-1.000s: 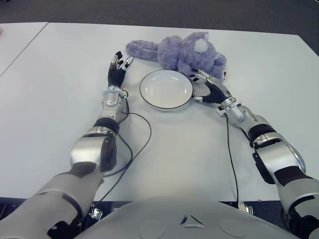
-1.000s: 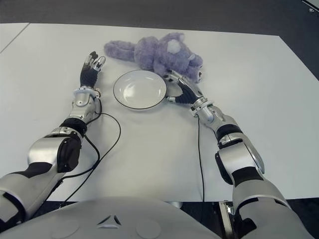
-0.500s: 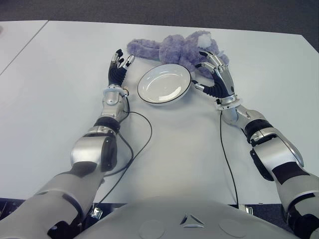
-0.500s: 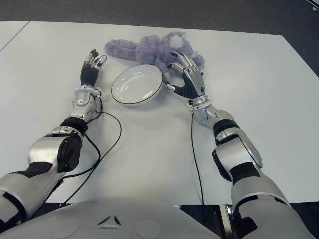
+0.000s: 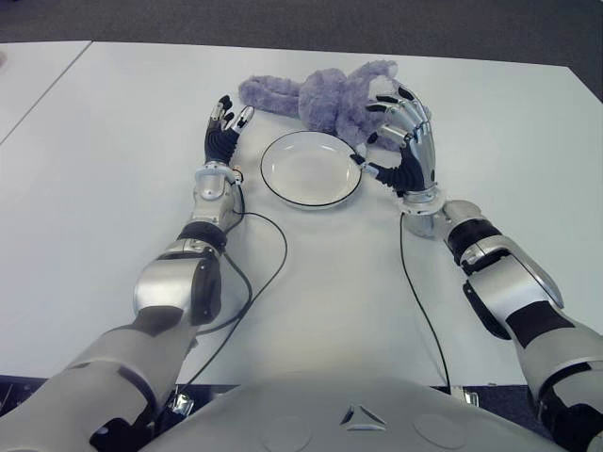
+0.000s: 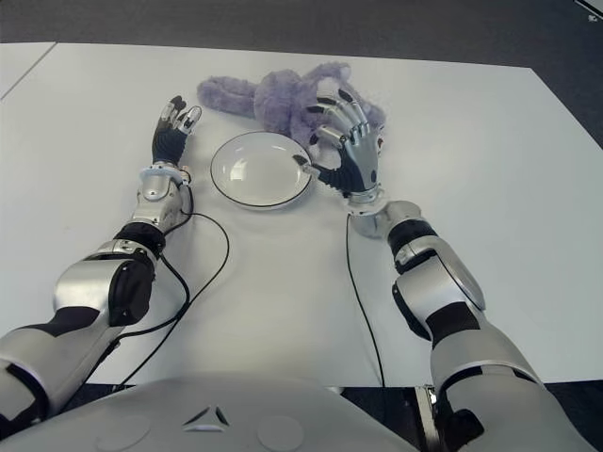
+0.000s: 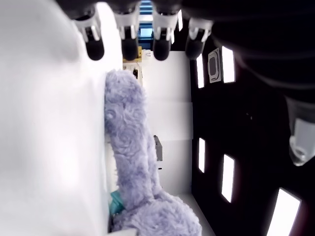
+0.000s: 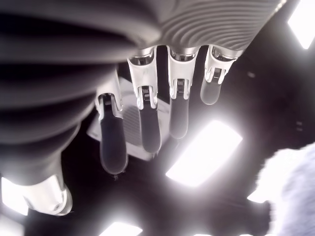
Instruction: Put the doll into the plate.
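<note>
A purple plush doll (image 5: 325,94) lies on the white table just behind a white plate (image 5: 311,174) with a dark rim. The plate holds nothing. My right hand (image 5: 391,127) stands upright off the table at the plate's right edge, in front of the doll's right part, fingers spread and holding nothing. The right wrist view shows those straight fingers (image 8: 147,118) with only a bit of doll fur (image 8: 295,187) at the side. My left hand (image 5: 224,127) shows left of the plate, fingers stretched out, close to the doll's long limb (image 7: 128,147).
Black cables (image 5: 273,254) run over the table (image 5: 94,188) from both wrists toward me. A second white table (image 5: 28,75) adjoins on the left. Dark floor lies beyond the far edge.
My right hand rose from the table beside the plate, turned upright and moved left against the doll. The plate tilted briefly, then settled slightly to the left. The left hand stayed still.
</note>
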Motion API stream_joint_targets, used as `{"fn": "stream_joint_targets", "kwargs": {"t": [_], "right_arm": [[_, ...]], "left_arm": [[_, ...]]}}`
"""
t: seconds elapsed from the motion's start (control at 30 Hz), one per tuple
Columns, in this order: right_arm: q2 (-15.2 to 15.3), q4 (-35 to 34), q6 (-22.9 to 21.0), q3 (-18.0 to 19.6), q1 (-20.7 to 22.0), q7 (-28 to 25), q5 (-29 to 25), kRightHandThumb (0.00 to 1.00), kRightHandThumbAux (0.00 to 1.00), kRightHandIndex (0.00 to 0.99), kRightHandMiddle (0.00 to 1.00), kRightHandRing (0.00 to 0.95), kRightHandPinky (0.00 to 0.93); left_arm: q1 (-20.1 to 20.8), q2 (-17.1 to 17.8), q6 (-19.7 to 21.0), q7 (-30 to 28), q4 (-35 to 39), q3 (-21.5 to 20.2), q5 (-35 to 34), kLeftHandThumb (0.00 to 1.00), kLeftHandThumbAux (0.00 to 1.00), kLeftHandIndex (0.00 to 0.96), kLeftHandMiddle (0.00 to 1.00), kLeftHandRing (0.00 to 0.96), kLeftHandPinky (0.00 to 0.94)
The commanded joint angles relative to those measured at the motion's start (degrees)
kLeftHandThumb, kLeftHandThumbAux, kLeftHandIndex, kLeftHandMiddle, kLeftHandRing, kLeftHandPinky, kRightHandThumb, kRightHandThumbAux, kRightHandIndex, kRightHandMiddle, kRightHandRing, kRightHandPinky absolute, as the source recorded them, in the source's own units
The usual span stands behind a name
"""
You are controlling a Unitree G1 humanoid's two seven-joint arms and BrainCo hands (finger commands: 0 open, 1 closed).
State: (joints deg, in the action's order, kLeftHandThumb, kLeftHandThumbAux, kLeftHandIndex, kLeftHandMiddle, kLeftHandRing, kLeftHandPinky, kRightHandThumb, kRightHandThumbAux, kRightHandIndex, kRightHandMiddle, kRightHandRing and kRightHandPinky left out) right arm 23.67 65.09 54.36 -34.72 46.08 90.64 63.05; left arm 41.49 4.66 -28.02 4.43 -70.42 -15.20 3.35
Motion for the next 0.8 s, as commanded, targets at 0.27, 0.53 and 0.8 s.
{"fn": "stream_joint_targets", "kwargs": {"t": [0.27,0.53,0.8], "right_arm": [[-2.13,3.2,-0.22,-0.15,-1.97,1.86,5.04,0.234,0.625,0.583,0.299,0.209,0.001],[-2.11,3.93,-1.91,-0.18,-2.16,1.86,5.57,0.244,0.666,0.611,0.303,0.215,0.042],[-1.61,5.11,-3.42,-1.43,-2.22,1.86,6.26,0.233,0.684,0.6,0.286,0.198,0.064]], "left_arm": [[-11.31,-2.98,7.6,1.39,-7.92,-0.1,0.42,0.0,0.436,0.0,0.0,0.006,0.043],[-11.52,-2.97,7.45,1.27,-7.92,-0.03,0.41,0.0,0.436,0.0,0.002,0.009,0.03],[-11.45,-3.09,6.63,1.33,-7.85,-0.07,0.39,0.0,0.429,0.0,0.0,0.008,0.037]]}}
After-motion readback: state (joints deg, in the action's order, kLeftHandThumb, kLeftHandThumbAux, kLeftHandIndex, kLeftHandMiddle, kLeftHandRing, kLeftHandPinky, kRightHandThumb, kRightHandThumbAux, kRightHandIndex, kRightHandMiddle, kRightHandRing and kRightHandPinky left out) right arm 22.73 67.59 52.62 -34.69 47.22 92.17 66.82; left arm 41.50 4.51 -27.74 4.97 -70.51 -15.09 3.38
